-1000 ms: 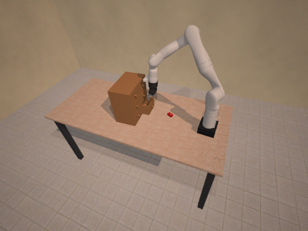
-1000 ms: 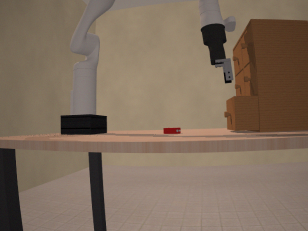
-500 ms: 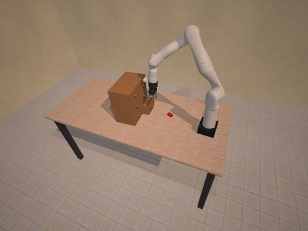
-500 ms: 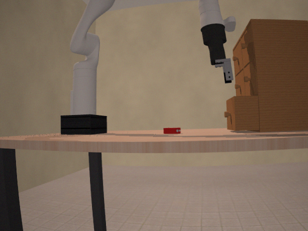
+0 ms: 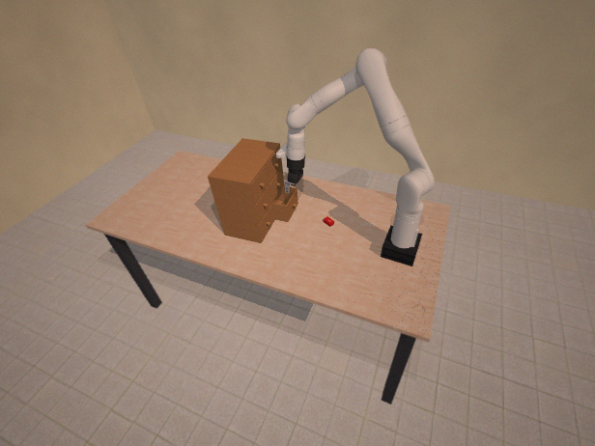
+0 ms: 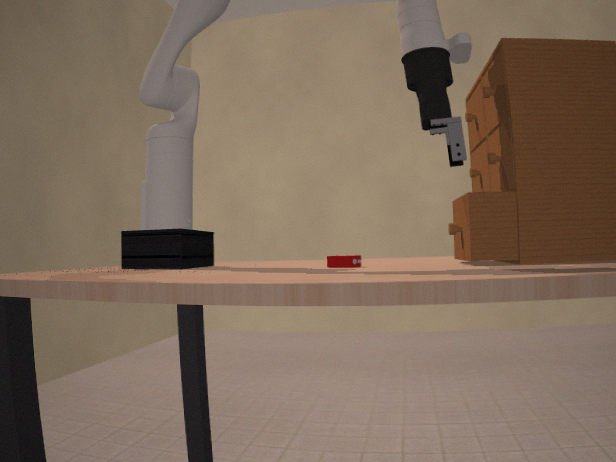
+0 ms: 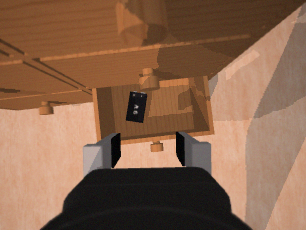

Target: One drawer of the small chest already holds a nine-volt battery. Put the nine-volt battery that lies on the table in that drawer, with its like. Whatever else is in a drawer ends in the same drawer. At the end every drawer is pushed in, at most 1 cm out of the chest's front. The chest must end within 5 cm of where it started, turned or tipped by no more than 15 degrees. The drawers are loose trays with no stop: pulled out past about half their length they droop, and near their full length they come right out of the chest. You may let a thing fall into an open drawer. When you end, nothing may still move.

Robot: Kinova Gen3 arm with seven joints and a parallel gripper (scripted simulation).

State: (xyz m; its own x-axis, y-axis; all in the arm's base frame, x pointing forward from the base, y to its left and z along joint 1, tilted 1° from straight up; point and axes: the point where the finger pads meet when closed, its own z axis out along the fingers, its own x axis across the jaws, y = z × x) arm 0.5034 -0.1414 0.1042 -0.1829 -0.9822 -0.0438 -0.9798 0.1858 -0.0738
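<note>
Gripper [image 5: 290, 189] [image 6: 456, 163] [image 7: 148, 144] is released, fingers wide w/ nothing btwn them, above the pulled-out bottom drawer [image 5: 283, 212] [image 6: 492, 227] [image 7: 154, 136] of the brown chest [image 5: 241, 203] [image 6: 565, 150] [image 7: 75, 30]. Black 9V batt. [image 7: 136, 107] lies in that drawer. Red 9V batt. [image 5: 328, 221] [image 6: 343, 261] is on the counter [image 5: 299, 261] [image 6: 300, 292] [image 7: 40, 165], btwn chest & arm base [image 5: 398, 257] [image 6: 150, 250].

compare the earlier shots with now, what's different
Nothing visibly changed. The gripper stays open above the pulled-out drawer, and the red battery still lies on the table. The chest is where it was. Nothing was taken hold of or let go.
</note>
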